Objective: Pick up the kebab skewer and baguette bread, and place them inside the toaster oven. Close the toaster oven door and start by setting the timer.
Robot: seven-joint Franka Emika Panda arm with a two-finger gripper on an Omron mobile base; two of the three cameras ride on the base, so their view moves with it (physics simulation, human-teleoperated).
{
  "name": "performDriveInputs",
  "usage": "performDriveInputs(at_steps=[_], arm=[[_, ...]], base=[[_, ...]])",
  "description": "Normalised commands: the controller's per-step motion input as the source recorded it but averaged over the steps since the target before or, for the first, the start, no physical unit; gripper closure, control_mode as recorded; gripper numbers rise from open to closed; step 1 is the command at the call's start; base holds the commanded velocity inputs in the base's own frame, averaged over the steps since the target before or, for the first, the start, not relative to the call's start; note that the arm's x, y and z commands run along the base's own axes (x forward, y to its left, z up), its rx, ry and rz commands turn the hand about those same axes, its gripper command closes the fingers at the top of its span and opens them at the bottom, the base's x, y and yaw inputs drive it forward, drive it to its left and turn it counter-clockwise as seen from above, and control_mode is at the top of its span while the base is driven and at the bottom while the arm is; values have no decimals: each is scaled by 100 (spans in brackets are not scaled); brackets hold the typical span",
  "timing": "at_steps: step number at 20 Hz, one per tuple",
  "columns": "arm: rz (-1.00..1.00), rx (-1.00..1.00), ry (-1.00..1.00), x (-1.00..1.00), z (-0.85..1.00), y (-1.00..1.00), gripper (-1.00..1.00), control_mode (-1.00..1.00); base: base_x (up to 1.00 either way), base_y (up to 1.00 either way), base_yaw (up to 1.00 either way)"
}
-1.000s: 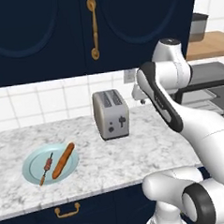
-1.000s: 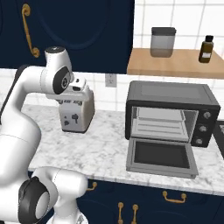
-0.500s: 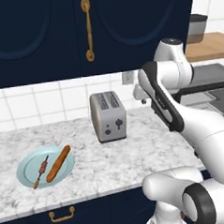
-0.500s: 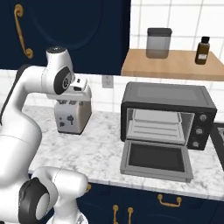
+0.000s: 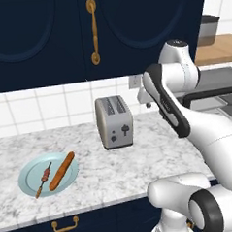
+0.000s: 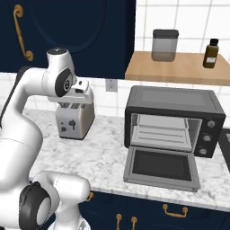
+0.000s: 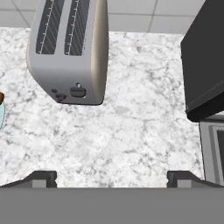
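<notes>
1. The gripper [image 7: 112,177] hangs above the bare marble counter [image 7: 131,131], its 2 finger tips spread wide apart with nothing between them.
2. Below the hand, the silver 2-slot toaster [image 7: 68,48] lies to the left and the dark side of the toaster oven [image 7: 203,65] to the right, with open marble between them.
3. The white arm [image 5: 186,118] rises from the base, bends at a raised elbow and folds back, so the hand sits high, just in front and right of the toaster [image 5: 114,121].
4. The toaster oven [image 6: 175,121] stands on the right part of the counter, and the toaster oven door [image 6: 161,167] is dropped flat toward the near edge, with the wire rack showing inside.
5. On the far left of the counter, a pale blue plate [image 5: 29,179] carries the kebab skewer [image 5: 44,178] and the baguette bread [image 5: 62,171] side by side, well apart from the hand.
6. A wide stretch of counter lies free between plate and toaster.
7. A wooden shelf [image 6: 179,67] above the oven holds a jar [image 6: 165,45] and a dark bottle [image 6: 211,53].
</notes>
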Motion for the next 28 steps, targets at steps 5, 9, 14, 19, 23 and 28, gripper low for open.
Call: performDriveInputs(at_steps=[5,9,14,19,23,28], arm=[[0,2,-2,-42,0,-49,-100,-100],[0,6,-6,-40,0,-100,-100,-100],[-3,4,-25,-36,-9,-100,-100,-100],[0,2,-57,-8,-26,-96,-100,-100],[0,1,-49,32,-61,-76,-100,-100],[-1,0,-23,25,-25,-77,-100,-100]], base=[[0,0,0],[0,0,0],[0,0,0],[0,0,0],[0,0,0],[0,0,0]])
